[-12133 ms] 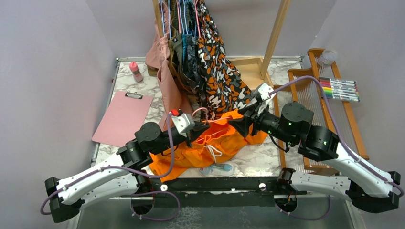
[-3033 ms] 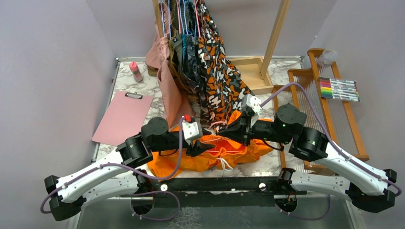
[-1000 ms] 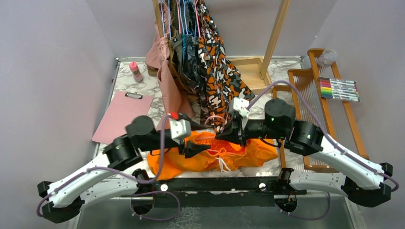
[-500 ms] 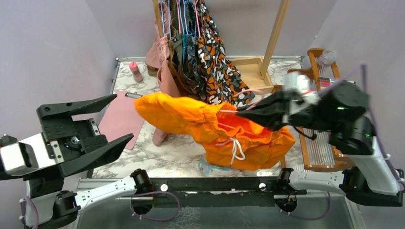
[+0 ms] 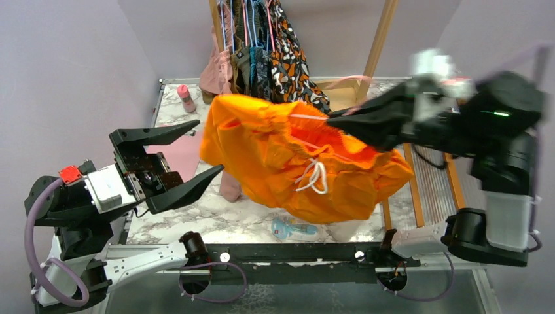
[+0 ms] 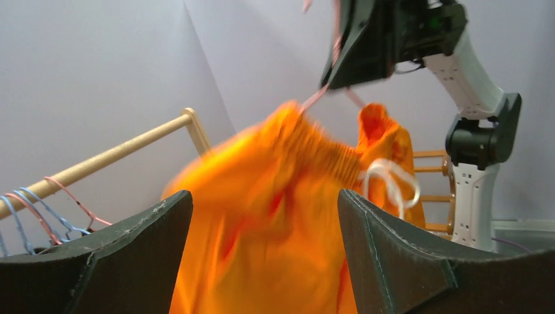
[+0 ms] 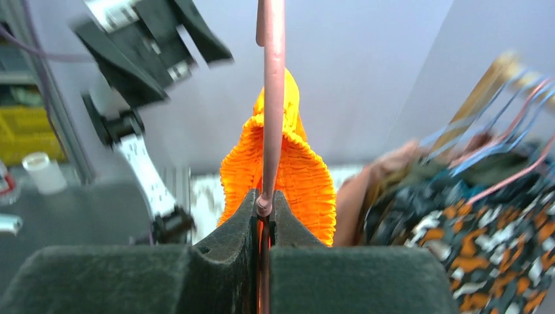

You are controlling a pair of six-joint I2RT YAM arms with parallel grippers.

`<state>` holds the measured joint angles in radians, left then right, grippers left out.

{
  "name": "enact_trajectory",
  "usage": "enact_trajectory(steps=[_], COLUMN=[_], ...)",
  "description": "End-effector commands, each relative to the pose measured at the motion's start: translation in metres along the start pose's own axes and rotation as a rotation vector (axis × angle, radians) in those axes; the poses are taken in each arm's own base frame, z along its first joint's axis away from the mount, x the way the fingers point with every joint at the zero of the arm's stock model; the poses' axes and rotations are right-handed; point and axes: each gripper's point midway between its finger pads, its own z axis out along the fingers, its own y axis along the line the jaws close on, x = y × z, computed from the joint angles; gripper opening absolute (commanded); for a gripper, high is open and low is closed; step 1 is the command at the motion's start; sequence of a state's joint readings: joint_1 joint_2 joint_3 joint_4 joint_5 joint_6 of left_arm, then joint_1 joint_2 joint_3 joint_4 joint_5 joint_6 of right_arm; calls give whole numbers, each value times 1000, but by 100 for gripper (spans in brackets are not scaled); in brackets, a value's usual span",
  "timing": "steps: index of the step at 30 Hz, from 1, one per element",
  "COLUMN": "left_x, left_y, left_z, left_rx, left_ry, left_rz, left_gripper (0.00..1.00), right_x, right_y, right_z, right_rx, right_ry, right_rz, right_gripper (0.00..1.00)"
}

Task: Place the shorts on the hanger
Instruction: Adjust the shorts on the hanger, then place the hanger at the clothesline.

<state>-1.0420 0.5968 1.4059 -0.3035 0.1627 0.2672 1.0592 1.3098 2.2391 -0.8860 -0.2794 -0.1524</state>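
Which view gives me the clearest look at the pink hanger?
The right wrist view: the hanger runs sharp and close, pinched between the right fingers, with the shorts bunched behind it. The top view shows only thin stretches of it over the shorts; the left wrist view, a blurred sliver.

Left arm (image 5: 137,265): white shell links, black joint housings; lilac cable (image 5: 27,235) looped along it; red cap (image 5: 70,174) beside white wrist block (image 5: 108,186); fingers (image 6: 406,261) matte black, wedge-shaped, grainy surface. Right arm (image 5: 507,219): same white-and-black build; green light (image 5: 500,113) on a black joint; its wrist unit (image 5: 432,65) white, blurred.
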Motion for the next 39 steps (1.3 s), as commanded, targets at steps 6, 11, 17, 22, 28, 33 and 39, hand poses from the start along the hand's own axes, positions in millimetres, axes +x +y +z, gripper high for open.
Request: enact_trajectory(steps=[6, 11, 17, 22, 28, 33, 39], left_x=[-78, -81, -55, -16, 60, 110, 150], left_y=[27, 29, 20, 4, -38, -77, -91], left_z=[-17, -20, -9, 7, 21, 29, 36], left_rx=[-100, -109, -72, -1, 179, 346, 394], left_ry=[-198, -199, -140, -36, 156, 263, 353], left_rz=[58, 69, 57, 16, -66, -158, -190], left_gripper=[84, 84, 84, 84, 83, 82, 75], right_x=[-18, 17, 68, 94, 122, 128, 125], right_y=[11, 14, 22, 32, 42, 52, 54], right_z=[-21, -11, 5, 10, 4, 2, -1], right_rx=[-33, -47, -96, -147, -182, -223, -225], right_ry=[-83, 10, 137, 184, 198, 187, 166], right_rz=[-37, -11, 43, 55, 51, 72, 75], right_gripper=[1, 1, 1, 1, 1, 1, 1])
